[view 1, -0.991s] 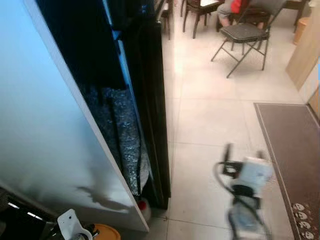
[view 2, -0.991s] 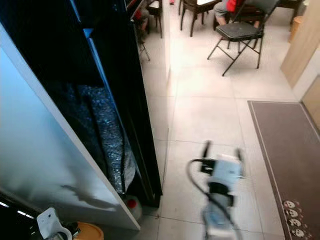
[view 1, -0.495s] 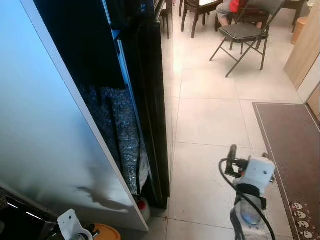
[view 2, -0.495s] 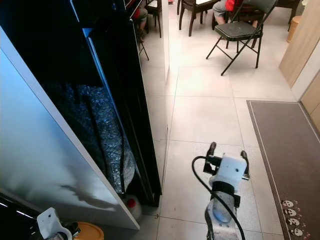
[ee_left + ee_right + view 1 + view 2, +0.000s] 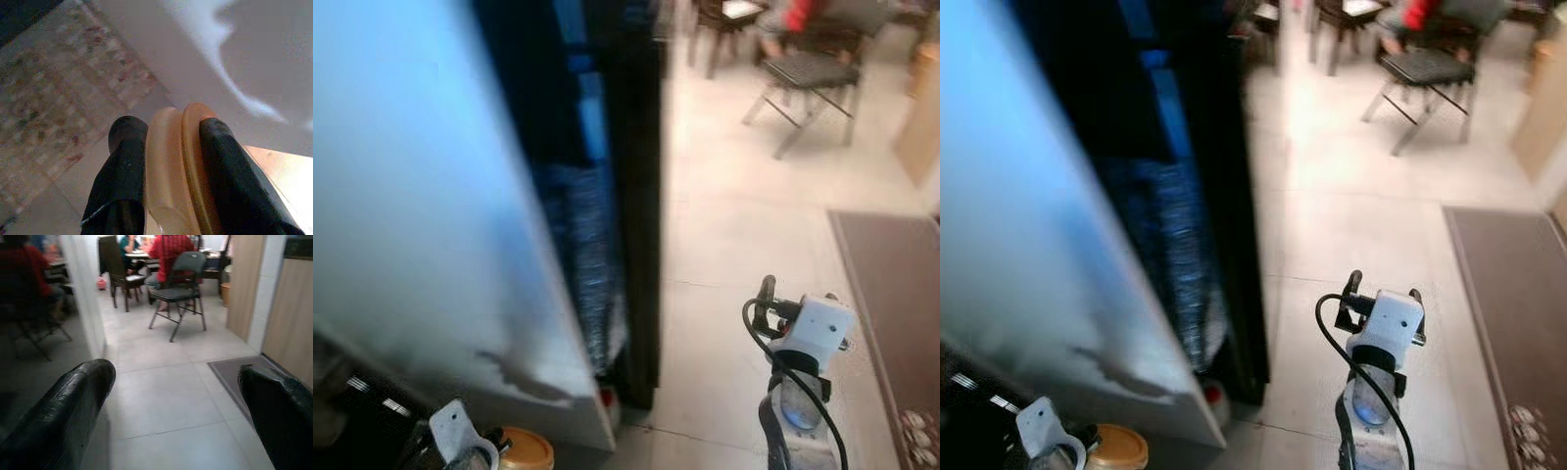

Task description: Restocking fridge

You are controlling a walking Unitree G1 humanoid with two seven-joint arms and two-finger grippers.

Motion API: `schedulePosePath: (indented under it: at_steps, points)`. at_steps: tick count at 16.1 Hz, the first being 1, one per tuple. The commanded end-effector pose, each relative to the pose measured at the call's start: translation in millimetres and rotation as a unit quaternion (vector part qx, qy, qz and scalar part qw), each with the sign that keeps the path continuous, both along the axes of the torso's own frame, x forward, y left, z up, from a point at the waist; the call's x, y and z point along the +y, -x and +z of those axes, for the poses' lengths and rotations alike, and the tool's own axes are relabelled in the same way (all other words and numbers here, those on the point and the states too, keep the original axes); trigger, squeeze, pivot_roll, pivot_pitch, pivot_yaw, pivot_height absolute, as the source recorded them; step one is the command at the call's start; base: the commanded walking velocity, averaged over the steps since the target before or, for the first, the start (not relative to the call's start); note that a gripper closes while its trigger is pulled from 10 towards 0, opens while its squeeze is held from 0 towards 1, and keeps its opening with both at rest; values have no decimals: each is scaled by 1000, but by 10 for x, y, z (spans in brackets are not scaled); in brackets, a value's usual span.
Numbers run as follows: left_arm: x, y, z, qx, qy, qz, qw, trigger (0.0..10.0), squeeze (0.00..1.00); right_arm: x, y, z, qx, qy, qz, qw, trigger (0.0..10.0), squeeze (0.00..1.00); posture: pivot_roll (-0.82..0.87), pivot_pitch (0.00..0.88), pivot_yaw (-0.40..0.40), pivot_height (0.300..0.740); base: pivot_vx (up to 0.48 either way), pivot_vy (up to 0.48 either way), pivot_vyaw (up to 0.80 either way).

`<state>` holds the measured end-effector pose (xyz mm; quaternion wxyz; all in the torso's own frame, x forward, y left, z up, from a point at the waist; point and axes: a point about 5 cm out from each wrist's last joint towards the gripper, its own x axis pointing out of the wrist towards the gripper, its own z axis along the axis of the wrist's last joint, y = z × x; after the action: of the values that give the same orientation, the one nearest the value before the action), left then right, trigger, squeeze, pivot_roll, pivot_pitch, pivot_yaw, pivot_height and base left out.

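**Standing beside the open fridge door with an orange-lidded item in the left gripper**

Looking down from the head camera, the scene is blurred. A pale, frosted fridge door (image 5: 421,196) slants across the robot's left side, and behind it a dark fridge body (image 5: 631,186) runs back along the tiled floor (image 5: 734,235). Something red and white (image 5: 1215,397) sits low at the foot of the door; what it is cannot be told.

Left gripper (image 5: 168,166) — its two black fingers (image 5: 124,171) are clamped on a flat, round orange lid or container (image 5: 176,161), gripped by its edge, one finger to each side. In the head views the same orange item (image 5: 527,450) shows at the bottom edge, just beside the white wrist housing and close to the lower corner of the door.

Right gripper (image 5: 176,396) — held out over bare floor, well apart from the fridge, with its fingers (image 5: 78,401) spread wide and nothing between them. In the head views it is seen as a white housing with a looping black cable (image 5: 1386,333).

Background: a brown floor mat (image 5: 896,294) lies at the robot's right. Farther off stands a folding chair (image 5: 178,291), and behind it a person in a red top (image 5: 168,249) sits at a table.
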<state>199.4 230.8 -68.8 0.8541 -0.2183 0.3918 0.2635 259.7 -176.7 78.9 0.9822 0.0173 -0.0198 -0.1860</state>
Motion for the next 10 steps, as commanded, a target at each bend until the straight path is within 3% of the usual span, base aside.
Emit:
schedulePosePath:
  at_steps: [1, 5, 10]
  points:
    - [67, 8, 12, 4, -7, 4, 1000, 10000, 0, 41, 0, 27, -2, -10, 3, 1000, 10000, 0, -148, 0, 107, 740, 0, 322, 0]
    - [62, -2, 16, 4, -8, 2, 1000, 10000, 0, 37, -5, 41, -2, -13, 1, 1000, 10000, 0, -146, 0, 106, 740, 0, 319, 0]
    - [45, -4, 13, 5, -8, -2, 1000, 10000, 0, 37, -12, 46, 2, -15, 2, 1000, 10000, 0, -146, 0, 107, 740, 0, 0, 0]
